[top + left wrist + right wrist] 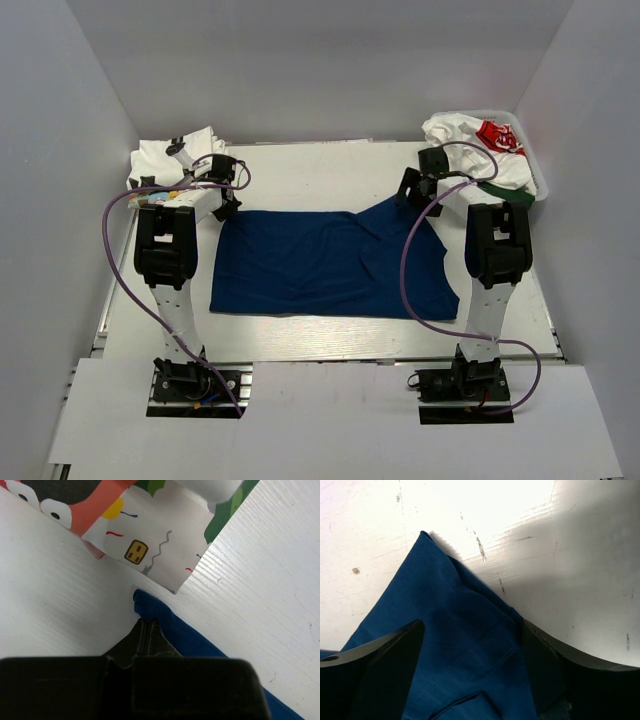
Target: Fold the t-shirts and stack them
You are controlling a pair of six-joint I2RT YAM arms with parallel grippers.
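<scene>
- Top view: a blue shirt (320,265) lies spread flat on the white desk (300,175), between the two arms.
- Top view: the left fingers (228,205) sit at the shirt's far left corner and the right fingers (407,188) at its far right corner, where the cloth rises in a small peak.
- Top view: folded white shirts (170,160) lie at the far left of the desk. More shirts, one with red print (498,135), are heaped in a basket (541,176) at the far right.
- Left wrist view: the left fingers are pressed fully together on the corner of the blue shirt, and the tip of the cloth shows just beyond them.
- Left wrist view: a shirt with cartoon prints (150,535) lies just beyond that corner, close to the blue cloth.
- Right wrist view: the right fingers stand wide apart and grip nothing. They straddle the blue shirt's pointed corner, which lies between them on the desk.
</scene>
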